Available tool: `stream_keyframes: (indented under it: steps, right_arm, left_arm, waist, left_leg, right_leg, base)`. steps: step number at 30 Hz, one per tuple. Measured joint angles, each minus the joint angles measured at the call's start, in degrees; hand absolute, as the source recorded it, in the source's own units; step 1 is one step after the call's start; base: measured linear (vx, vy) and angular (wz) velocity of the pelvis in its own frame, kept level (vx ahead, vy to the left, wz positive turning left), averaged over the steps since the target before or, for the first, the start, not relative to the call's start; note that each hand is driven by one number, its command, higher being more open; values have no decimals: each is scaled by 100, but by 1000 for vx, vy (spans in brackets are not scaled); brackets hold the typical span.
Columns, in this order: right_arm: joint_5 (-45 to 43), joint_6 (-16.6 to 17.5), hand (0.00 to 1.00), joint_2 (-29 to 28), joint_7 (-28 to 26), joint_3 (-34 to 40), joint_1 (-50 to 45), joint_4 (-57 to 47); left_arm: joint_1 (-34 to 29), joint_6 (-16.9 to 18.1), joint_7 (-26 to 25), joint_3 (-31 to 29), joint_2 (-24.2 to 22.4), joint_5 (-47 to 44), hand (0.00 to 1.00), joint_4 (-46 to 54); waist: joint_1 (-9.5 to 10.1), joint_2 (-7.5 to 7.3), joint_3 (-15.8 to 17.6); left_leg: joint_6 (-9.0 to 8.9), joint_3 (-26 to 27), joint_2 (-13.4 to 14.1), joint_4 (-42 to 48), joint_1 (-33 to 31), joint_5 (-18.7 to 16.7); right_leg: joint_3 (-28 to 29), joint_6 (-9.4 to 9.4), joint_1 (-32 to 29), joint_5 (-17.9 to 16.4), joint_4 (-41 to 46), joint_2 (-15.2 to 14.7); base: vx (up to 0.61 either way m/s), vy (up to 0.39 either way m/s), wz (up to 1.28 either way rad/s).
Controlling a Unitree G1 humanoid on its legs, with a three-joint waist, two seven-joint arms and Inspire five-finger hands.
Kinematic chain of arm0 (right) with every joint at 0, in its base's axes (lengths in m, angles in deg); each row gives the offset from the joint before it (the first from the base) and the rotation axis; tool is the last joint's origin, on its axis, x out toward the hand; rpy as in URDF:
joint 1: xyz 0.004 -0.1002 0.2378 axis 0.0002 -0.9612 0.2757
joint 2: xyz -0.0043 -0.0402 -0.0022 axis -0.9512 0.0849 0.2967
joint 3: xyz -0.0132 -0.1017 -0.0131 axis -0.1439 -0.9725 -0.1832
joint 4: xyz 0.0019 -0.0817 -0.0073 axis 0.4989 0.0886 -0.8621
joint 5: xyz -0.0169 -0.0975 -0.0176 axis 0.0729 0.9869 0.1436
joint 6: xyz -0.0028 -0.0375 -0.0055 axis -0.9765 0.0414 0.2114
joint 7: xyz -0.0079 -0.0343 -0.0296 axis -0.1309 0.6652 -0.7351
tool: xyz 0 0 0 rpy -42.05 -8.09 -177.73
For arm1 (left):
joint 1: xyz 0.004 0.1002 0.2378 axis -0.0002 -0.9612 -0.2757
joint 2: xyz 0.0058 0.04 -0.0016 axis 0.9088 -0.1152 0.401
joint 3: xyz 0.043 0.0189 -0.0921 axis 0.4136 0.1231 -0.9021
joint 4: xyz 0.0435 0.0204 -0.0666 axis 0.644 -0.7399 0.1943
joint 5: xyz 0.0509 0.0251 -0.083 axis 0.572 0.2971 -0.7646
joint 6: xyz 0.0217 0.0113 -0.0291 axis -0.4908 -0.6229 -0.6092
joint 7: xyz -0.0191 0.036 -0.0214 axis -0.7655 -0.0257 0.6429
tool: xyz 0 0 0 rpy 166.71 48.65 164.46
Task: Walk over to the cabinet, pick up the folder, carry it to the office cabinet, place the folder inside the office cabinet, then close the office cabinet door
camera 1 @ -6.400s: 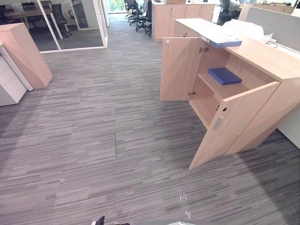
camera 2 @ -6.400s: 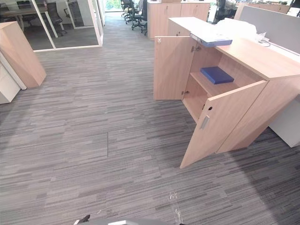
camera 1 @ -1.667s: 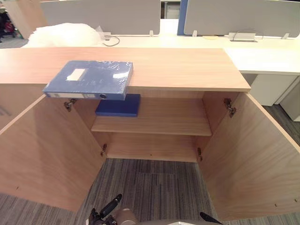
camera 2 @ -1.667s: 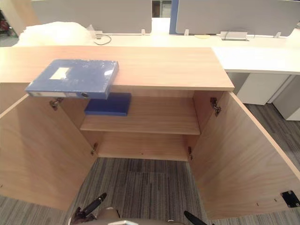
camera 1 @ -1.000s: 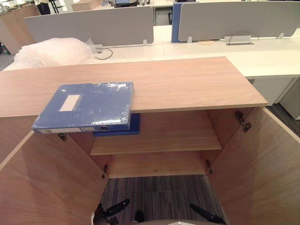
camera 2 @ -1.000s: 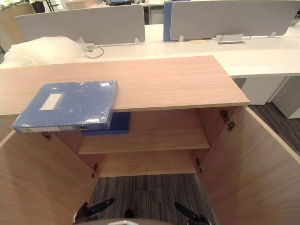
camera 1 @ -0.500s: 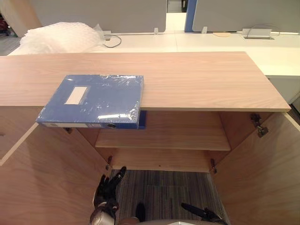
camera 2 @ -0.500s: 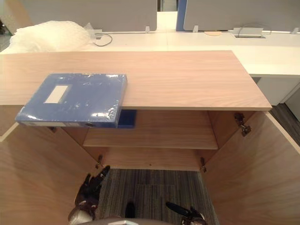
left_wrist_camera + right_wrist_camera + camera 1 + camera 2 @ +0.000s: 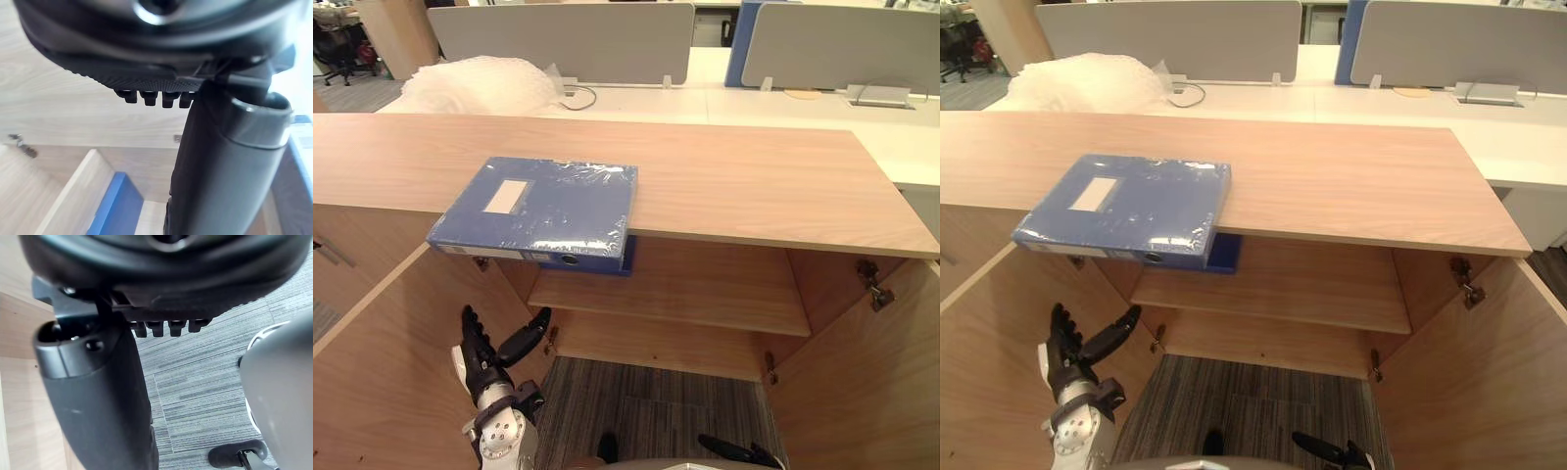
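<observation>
Since half a second ago our left hand (image 9: 489, 377) has risen from the view's lower edge and now stands in front of the left door (image 9: 382, 382), while the folder (image 9: 543, 211) has not moved. We see the blue folder lying flat on top of the office cabinet (image 9: 754, 186), its near edge overhanging the front. Just beneath it a second blue folder (image 9: 625, 262) peeks out on the shelf (image 9: 685, 294). Our left hand has its fingers straight and spread, thumb out, and holds nothing, well below the folder. Our right hand (image 9: 734, 452) hangs low over the carpet (image 9: 646, 411), fingers extended and empty. Both doors stand open, the right door (image 9: 871, 392) swung wide. Bubble wrap (image 9: 480, 86) lies on the desk (image 9: 822, 122) behind.
</observation>
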Motion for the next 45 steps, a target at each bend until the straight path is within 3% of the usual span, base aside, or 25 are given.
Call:
stream_keyframes:
  steps: [8, 15, 19, 32, 45]
  right_arm:
    - [2, 4, 100, -56, 109, -7, -62, 10]
    - [18, 54, 100, -41, 230, -166, -59, 137]
    - [42, 79, 100, -29, 259, -158, 6, 308]
    - [271, 195, 100, 52, 263, -103, 123, 565]
    - [464, 225, 100, 50, 195, 116, 227, 717]
  left_arm:
    - [-30, -346, -947, -124, -7, 1737, 100, 659]
    - [-38, -895, -1786, -235, 28, 3417, 100, 1083]
    - [-36, -1170, -1796, -227, 41, 4113, 100, 1119]
    - [-31, -1427, -1642, -104, 111, 5188, 100, 1167]
    - [147, -1408, -1296, 61, 1023, 5683, 100, 1528]
  waist:
    - [84, -88, -157]
    - [112, -91, -304]
    - [118, -86, -368]
    - [114, 23, -384]
    - [86, 26, -392]
  left_leg:
    - [-9, -30, 1, 0, -11, -13]
    - [-16, -39, -4, 0, -71, 8]
    - [-14, -78, -6, 0, -122, 55]
    - [-40, -109, 21, -1, -225, 181]
    - [7, 26, 77, 1, -252, 234]
  right_leg:
    - [-19, -1, 2, 0, 3, 10]
    - [-20, -11, -41, -6, -29, 16]
    - [-21, -27, -71, -15, -39, 32]
    - [4, -120, -86, -70, -217, 103]
    - [166, -143, -180, -49, -211, 121]
  base:
    - [0, 2, 1]
    - [0, 0, 0]
    - [-16, 15, 4]
    - [-34, 9, 1]
    - [-7, 3, -5]
